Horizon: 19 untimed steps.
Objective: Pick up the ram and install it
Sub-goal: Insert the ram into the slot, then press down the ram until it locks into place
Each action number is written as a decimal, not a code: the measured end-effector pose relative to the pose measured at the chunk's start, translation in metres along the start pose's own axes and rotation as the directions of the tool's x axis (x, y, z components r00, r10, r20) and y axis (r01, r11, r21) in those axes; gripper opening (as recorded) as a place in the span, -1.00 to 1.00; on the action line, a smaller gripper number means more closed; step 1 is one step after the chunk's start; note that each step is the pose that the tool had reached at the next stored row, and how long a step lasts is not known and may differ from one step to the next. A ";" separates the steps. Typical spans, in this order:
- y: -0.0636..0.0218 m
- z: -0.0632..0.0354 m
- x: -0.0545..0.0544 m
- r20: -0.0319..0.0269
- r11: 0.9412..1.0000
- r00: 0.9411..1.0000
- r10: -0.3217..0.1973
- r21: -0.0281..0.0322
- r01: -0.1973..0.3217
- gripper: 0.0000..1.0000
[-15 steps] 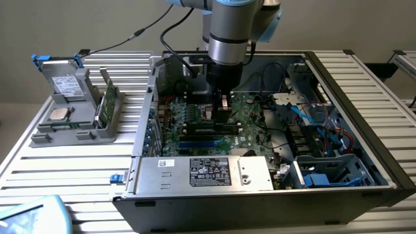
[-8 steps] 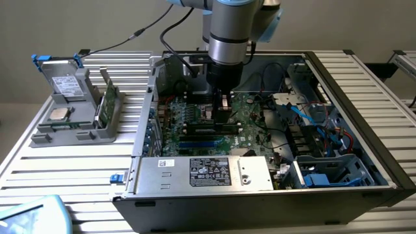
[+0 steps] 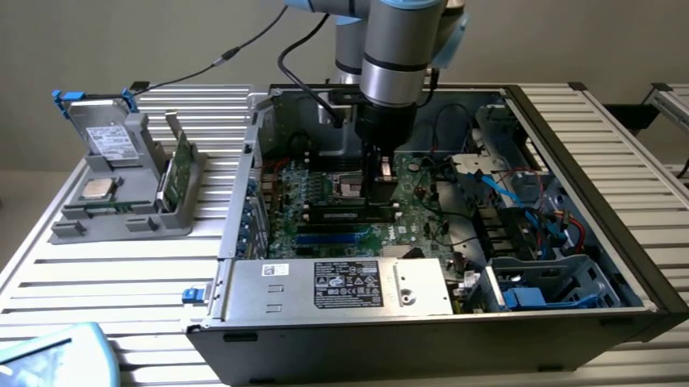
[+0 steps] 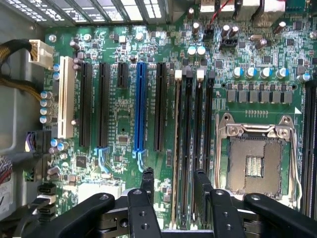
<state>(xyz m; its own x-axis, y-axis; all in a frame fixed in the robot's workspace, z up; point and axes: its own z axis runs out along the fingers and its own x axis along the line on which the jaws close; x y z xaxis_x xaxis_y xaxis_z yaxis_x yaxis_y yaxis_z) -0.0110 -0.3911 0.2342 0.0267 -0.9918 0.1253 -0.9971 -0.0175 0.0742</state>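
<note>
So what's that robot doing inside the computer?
The robot arm has reached into the open computer case. Its fingers are open and hold nothing. They hang just above the memory slots on the motherboard, one on each side of a thin board that stands on edge in a slot. Out on the table, a green expansion card stands upright in the grey holder.

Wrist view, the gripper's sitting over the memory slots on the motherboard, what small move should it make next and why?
Probably a short lift straight up. The gripper is open and empty, fingers low on either side of a memory slot, while the ram stands in that slot. Rising first keeps the fingers off the motherboard.
</note>
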 end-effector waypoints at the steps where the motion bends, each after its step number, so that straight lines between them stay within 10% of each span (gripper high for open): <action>1: -0.0031 -0.0003 0.000 0.000 1.000 1.000 -0.001 -0.003 0.001 -0.08; 9: -0.0076 -0.0005 0.000 0.000 1.000 1.000 -0.001 -0.008 0.001 -0.12; 13: -0.0075 -0.0008 0.000 0.000 1.000 1.000 -0.001 -0.008 0.001 -0.62; 19: -0.0074 -0.0014 0.000 0.000 1.000 1.000 -0.001 -0.008 0.001 -0.79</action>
<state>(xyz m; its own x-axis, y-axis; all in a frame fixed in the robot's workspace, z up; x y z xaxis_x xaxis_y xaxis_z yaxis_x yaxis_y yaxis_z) -0.0035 -0.3910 0.2351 0.0278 -0.9918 0.1249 -0.9965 -0.0176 0.0823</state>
